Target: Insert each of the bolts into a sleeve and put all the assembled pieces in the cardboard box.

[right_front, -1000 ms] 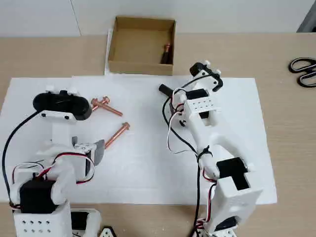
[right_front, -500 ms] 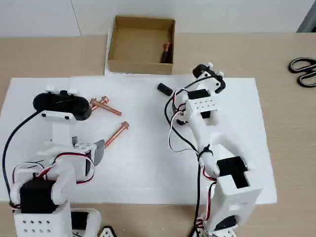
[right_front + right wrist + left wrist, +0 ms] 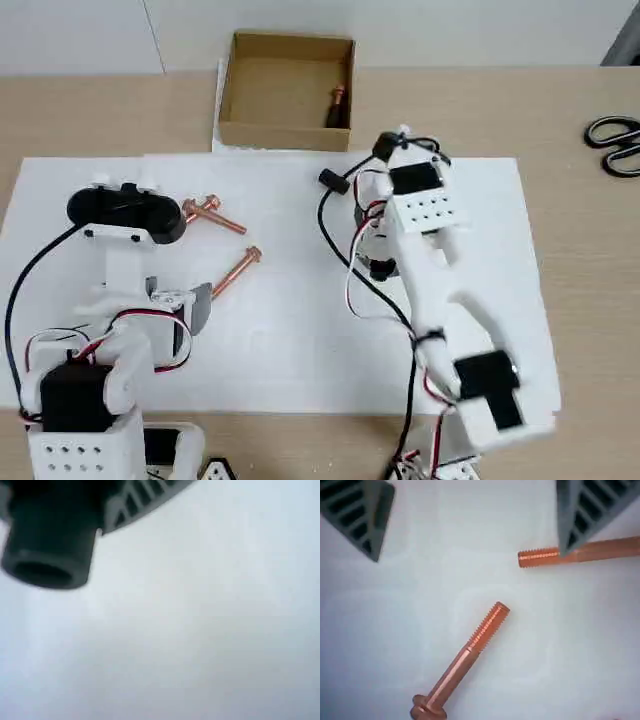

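My right gripper is shut on a black sleeve, held just above the white sheet well away from the cardboard box. In the right wrist view the sleeve shows its open end beside a grey finger. One assembled piece lies inside the box at its right wall. Three copper bolts lie on the sheet: a pair and a single one. My left gripper hangs open over two bolts, one partly behind a fingertip.
A white sheet covers the middle of the wooden table. Scissors lie at the far right edge. The left arm's black motor housing stands close to the pair of bolts.
The right arm has stretched out away from its base and swung slightly, with a loose sleeve staying almost in place near the box. The left arm and the bolts have not moved.
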`<state>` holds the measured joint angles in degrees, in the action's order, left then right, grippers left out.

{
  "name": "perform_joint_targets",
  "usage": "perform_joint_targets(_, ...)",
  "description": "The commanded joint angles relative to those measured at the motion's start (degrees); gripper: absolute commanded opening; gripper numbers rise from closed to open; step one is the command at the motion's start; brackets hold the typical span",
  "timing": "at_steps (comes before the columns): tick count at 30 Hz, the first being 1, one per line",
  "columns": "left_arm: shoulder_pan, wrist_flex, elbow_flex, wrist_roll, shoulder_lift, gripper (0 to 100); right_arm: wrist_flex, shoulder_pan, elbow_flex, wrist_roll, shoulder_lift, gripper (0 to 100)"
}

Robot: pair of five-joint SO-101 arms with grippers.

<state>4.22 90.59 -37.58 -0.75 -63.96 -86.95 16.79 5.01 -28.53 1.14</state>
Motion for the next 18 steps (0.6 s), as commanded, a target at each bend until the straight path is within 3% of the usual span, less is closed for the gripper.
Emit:
perform_joint_targets(1, 0.18, -0.35, 0.31, -0.35, -0.35, 22, -1.19, 0.13, -1.58, 2.99, -4.88, 0.4)
perform_joint_targets(13, 0.09, -0.35, 0.31, -0.35, -0.35, 22, 5.85, -10.59, 3.16, 24.62, 9.63, 0.5)
perform_joint_targets(18, 0.09, -0.35, 0.31, -0.35, -0.35, 22, 5.76, -11.21, 2.29, 32.88, 14.46, 0.5)
